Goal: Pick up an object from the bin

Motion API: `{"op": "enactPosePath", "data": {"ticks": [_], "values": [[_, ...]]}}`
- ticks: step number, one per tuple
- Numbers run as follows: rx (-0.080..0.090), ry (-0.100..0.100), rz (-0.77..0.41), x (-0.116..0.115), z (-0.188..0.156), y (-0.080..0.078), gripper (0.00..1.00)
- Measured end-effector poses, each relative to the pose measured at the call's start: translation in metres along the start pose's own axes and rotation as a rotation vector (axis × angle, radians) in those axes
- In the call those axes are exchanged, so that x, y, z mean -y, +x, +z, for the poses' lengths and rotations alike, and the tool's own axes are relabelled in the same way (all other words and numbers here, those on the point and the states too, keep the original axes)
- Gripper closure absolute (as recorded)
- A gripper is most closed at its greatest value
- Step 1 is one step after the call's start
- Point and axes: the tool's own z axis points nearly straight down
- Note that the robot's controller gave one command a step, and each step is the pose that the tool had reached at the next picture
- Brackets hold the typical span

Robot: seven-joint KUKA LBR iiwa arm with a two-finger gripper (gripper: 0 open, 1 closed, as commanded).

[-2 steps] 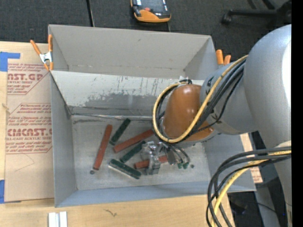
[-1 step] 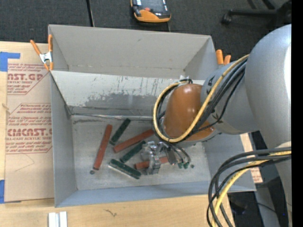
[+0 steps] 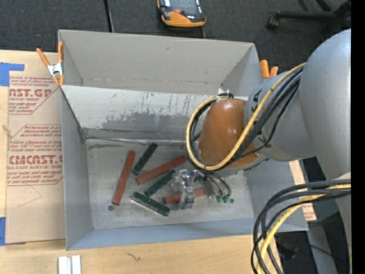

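Nearest the front wall of the grey metal bin [image 3: 100, 213], a flat dark green stick [image 3: 151, 204] lies on speckled floor, with bare room to its left. Just behind it the metal claw [image 3: 185, 190] sits low over a short red stick [image 3: 171, 199], right of middle; whether the claw is spread or closed cannot be told. Farther back lie a long red stick [image 3: 123, 177] and a slanted green stick [image 3: 145, 157], below the scuffed back wall.

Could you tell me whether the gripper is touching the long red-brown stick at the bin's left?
Apart. The camera view shows the gripper over the heaped sticks mid-bin; the red-brown stick lies well to their left, clear of it.
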Motion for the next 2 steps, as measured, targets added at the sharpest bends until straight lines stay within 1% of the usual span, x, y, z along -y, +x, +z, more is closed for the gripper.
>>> {"op": "enactPosePath", "data": {"ticks": [1, 2], "values": [[-0.006, 0.0, 0.0, 0.0, -0.014, 0.001, 1.0], [-0.002, 0.0, 0.0, 0.0, -0.036, 0.001, 1.0]]}}
